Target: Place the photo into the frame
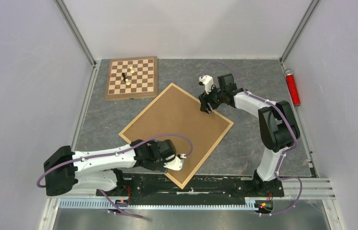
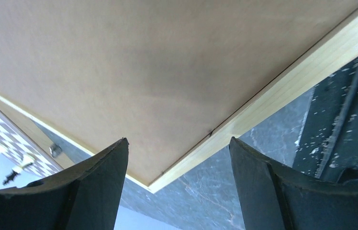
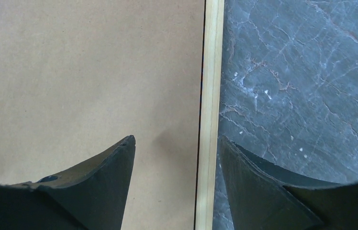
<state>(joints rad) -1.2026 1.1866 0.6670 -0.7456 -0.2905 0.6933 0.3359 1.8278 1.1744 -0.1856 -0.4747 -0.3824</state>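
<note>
The frame (image 1: 146, 106) of light wood lies flat and turned diagonally on the dark mat, with a brown backing board (image 1: 177, 129) filling it. The photo is hidden or out of view. My left gripper (image 1: 182, 158) hovers at the frame's near left edge, towards its left corner. In the left wrist view it (image 2: 178, 143) is open, with the wooden corner (image 2: 282, 84) and board (image 2: 143, 67) showing between the fingers. My right gripper (image 1: 206, 109) is at the far right edge. It (image 3: 177, 139) is open, one finger over the board (image 3: 86, 62) and the other outside the wooden strip (image 3: 213, 72).
A chessboard (image 1: 132, 77) with a few pieces lies at the back left, close to the frame's far corner. A red cylinder (image 1: 292, 87) rests along the right wall. White walls close in three sides, and a black rail (image 1: 215, 184) runs along the near edge.
</note>
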